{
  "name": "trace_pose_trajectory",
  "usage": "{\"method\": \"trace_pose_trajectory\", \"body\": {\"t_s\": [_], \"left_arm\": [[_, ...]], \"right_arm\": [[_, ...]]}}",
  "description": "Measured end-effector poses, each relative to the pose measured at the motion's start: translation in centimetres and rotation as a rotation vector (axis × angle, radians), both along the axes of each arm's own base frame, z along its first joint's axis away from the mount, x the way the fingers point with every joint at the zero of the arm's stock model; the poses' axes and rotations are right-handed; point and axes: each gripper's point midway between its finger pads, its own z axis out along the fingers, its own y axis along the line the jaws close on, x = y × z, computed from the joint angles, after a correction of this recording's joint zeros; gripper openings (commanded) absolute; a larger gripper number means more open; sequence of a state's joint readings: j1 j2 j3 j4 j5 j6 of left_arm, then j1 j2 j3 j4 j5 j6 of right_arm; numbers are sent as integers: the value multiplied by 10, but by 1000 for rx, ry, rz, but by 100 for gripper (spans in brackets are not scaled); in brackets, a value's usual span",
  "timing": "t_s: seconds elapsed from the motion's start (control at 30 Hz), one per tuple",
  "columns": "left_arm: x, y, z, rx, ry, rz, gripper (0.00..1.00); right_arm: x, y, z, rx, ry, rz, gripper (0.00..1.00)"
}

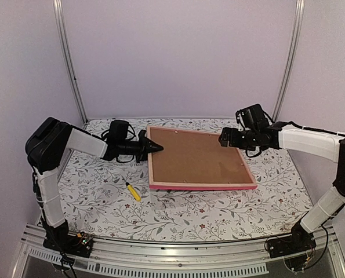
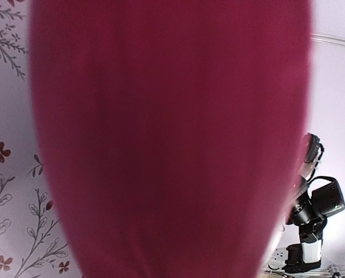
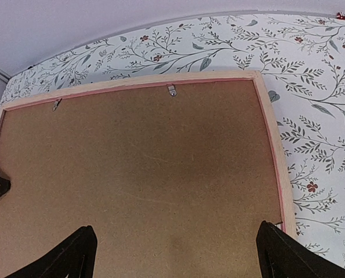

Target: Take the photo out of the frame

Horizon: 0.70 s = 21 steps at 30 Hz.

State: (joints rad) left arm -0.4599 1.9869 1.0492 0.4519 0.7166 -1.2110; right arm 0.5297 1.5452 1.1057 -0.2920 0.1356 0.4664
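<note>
frame, large and rectangular with a thin bright pink border (image 1: 201,186), is face down with its left side held up off the flower-printed table (image 1: 178,220). we judge it is set this way so that its back can be opened. plain brown backing board (image 1: 195,156) fills it edge to edge. the photo does not show anywhere, so we take it to sit beneath that board, inside the frame.

left gripper (image 1: 159,147) holds the frame's left rim with fingers nearly together, probably to steady it. pink blur fills its own camera.

right gripper (image 3: 175,229) hangs above the board with jaws wide apart and holds nothing.

small metal tabs (image 3: 171,90) along the far rim lie over the board's edge and likely need turning first.

small yellow tool (image 1: 133,191) lies near the frame's near-left corner, apart from it.
</note>
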Motion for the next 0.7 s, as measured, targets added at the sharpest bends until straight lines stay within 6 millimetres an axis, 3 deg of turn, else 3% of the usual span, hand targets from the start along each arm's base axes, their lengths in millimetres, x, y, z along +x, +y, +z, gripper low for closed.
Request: {"method": "trace_pose_trajectory", "body": {"t_s": [0.2,0.5,0.7], "left_arm": [[12,3,-11,41,9,-51,32],[11,13,-68,212,69,-79,66],[23,14,-60,268,11,-83,83]], "right_arm": [[2,7,-18,-1,36,21,99],[3,12,-25,0,46,47,99],[0,14,-30,4,63,65,99]]}}
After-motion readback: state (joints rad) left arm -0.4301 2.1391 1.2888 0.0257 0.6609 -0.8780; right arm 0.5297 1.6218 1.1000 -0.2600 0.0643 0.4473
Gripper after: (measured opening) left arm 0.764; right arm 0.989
